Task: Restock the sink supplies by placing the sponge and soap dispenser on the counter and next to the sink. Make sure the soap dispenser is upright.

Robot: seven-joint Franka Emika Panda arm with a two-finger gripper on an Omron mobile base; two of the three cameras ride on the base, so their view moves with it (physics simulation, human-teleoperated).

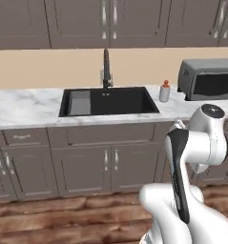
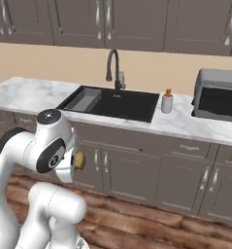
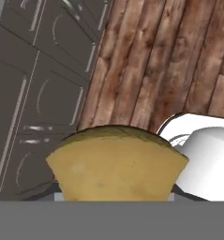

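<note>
The yellow-ochre sponge [image 3: 115,166] sits right in front of the hand camera, held low over the wooden floor in front of the cabinets. My gripper [image 3: 115,192] is shut on it, and the sponge hides the fingertips. A sliver of the sponge [image 2: 79,160] peeks out beside my arm's wrist in the right base view. The white soap dispenser [image 1: 164,91] [image 2: 167,102] with its reddish pump stands upright on the marble counter [image 1: 25,107], just right of the black sink [image 1: 134,97].
A grey toaster [image 1: 208,78] [image 2: 219,95] oven stands on the counter right of the dispenser. The dark faucet [image 1: 106,69] rises behind the sink, and a grey ribbed tray [image 1: 80,102] lies in its left end. Dark cabinet doors [image 1: 87,167] are below, wall cabinets above.
</note>
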